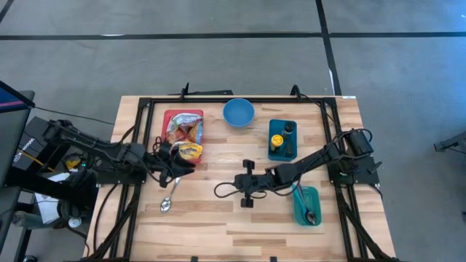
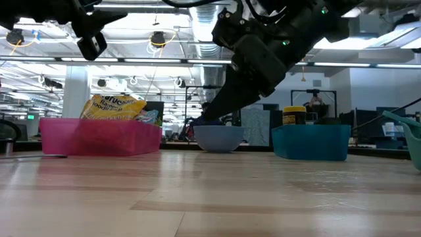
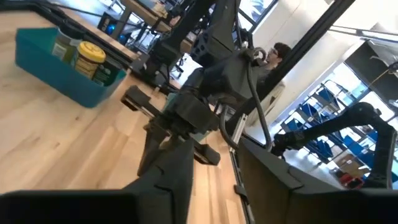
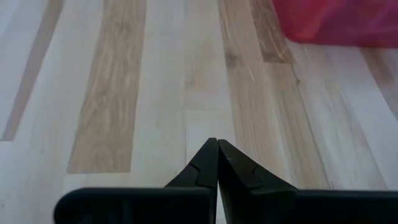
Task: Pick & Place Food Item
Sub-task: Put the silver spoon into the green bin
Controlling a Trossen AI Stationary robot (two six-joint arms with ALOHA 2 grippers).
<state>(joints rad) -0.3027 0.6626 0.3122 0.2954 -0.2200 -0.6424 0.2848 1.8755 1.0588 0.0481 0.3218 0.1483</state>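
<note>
The left gripper [image 1: 177,161] sits at the near end of the pink bin [image 1: 169,116], well above a yellow snack packet [image 1: 191,151]; its fingers have not pinched the packet. This looks like the picking step, and next the packet needs a firm grip, a lift clear of the bin wall, and carrying to a receptacle. The right gripper [image 4: 216,163] waits mid-desk, fingers pressed together, holding nothing. Counted: several snack packets in one pink bin, one blue bowl [image 1: 238,113], two teal bins [image 1: 282,138], three bottles, two spoons, one on the desk [image 1: 218,225].
</note>
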